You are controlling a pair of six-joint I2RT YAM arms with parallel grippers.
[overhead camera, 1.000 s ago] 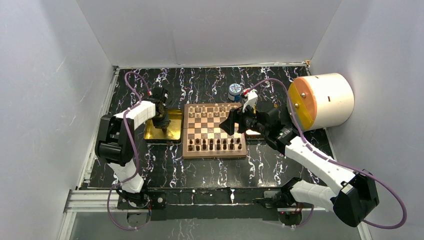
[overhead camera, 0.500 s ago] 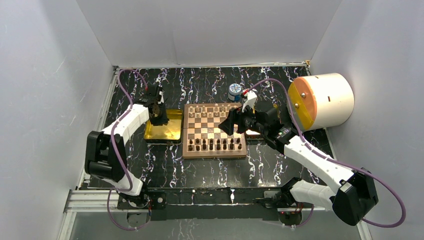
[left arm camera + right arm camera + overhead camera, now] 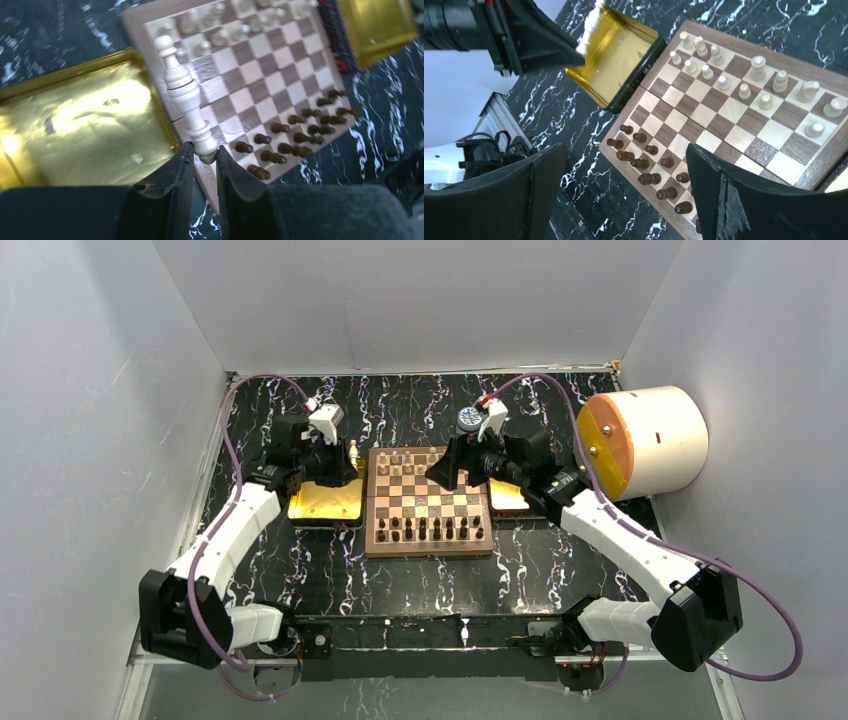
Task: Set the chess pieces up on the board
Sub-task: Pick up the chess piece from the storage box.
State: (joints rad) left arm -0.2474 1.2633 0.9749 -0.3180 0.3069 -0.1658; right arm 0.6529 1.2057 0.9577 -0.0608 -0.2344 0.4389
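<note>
Left fingers (image 3: pixel 186 159) clamped on the base of a tall cream piece (image 3: pixel 182 92), beside the board (image 3: pixel 428 548).

In the top view the held piece is only a pale sliver just left of the board's upper-left corner, by the edge of the left gold tray (image 3: pixel 325 508); I cannot tell whether it hangs over tray or board. The right fingers (image 3: pixel 541 170) stand wide apart with nothing between them, at the board's upper right. That arm hides most of the second gold tray (image 3: pixel 505 502) and part of the blue-and-white jar (image 3: pixel 467 419). Other cream pieces (image 3: pixel 724 80) stand in the top rows, blurred in the left wrist view. Dark pieces (image 3: pixel 430 530) fill the bottom rows, some hidden by a finger in the right wrist view.
</note>
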